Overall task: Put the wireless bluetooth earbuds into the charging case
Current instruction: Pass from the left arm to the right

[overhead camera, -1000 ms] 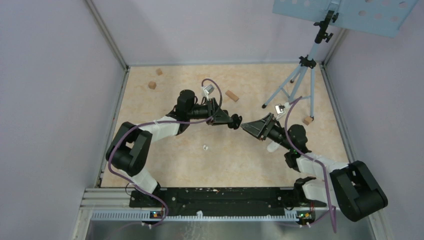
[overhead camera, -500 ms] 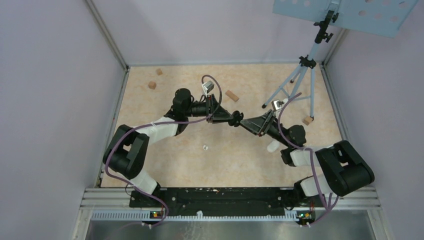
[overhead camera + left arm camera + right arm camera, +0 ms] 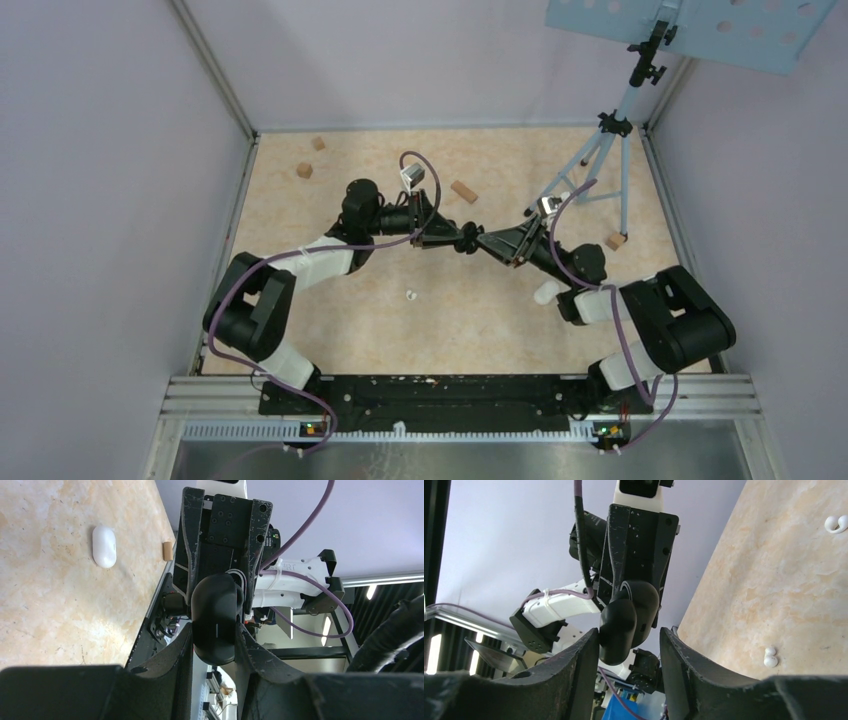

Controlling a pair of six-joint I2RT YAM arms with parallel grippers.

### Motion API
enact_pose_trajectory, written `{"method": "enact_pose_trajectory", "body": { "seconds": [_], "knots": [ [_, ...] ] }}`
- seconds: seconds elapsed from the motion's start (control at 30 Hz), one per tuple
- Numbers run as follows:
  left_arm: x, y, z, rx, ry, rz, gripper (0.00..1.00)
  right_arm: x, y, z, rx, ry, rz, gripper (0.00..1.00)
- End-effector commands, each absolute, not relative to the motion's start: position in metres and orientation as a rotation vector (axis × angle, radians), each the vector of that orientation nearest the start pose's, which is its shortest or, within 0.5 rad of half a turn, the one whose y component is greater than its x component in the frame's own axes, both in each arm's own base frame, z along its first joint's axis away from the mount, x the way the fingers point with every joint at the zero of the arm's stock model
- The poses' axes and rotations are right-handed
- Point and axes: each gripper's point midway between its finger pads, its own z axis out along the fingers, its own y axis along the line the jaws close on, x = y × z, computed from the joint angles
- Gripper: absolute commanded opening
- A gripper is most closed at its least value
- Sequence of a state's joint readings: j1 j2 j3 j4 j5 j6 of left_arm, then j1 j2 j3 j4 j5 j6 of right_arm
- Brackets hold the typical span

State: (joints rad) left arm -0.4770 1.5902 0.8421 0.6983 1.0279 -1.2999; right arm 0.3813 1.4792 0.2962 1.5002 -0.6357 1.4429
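Basically, left pincer [image 3: 465, 240] looks clamped and right pincer [image 3: 488, 243] still closing on one black oval plastic charging case [image 3: 215, 620] mid-air, so opposing pulls could twist or drop it, while tiny white stemmed earbuds [image 3: 836, 524] lie unloaded on the beige marbled counter [image 3: 480, 320] below.

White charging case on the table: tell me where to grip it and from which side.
Pinch the white charging case across its narrow width, at the middle of its long sides, coming straight down from above. It lies flat on the table as a smooth rounded oval, so its curved ends would probably slip free.
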Motion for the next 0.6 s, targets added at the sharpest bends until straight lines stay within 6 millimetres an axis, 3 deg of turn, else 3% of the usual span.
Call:
{"method": "enact_pose_trajectory", "body": {
  "seconds": [0.0, 0.4, 0.57],
  "knots": [
    [0.245, -0.321, 0.262, 0.276, 1.998, -2.057, 0.03, 0.244, 0.245, 0.271, -0.009, 1.366, 1.907, 0.45],
    [0.244, -0.321, 0.260, 0.270, 1.998, -2.059, 0.04, 0.241, 0.249, 0.278, -0.034, 1.359, 1.935, 0.44],
    [0.244, -0.321, 0.261, 0.272, 1.992, -2.059, 0.04, 0.238, 0.251, 0.282, -0.057, 1.346, 1.940, 0.50]
  ]
}}
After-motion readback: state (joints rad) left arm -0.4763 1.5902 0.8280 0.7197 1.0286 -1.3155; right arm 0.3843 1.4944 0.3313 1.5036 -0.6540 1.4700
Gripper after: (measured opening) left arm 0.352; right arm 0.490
